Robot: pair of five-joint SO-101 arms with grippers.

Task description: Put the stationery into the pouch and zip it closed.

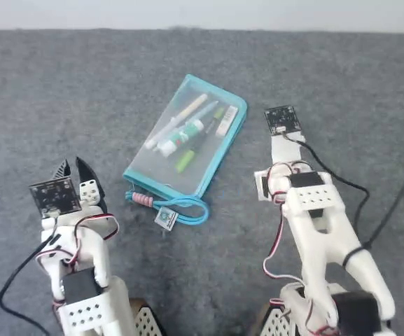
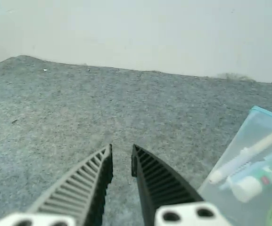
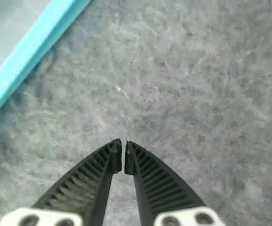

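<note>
A clear, blue-edged pouch (image 1: 161, 170) lies mid-desk (image 1: 47, 84) between the two arms, the stationery (image 1: 185, 134) inside it and a blue loop (image 1: 191, 208) and tag (image 1: 165, 218) trailing from its near end. The left arm (image 1: 82, 273) rests well off to the pouch's side, jaws slightly apart and empty. The right arm (image 1: 321, 217) sits just beside the pouch's blue edge, jaws together on nothing, pointed at the felt.
</note>
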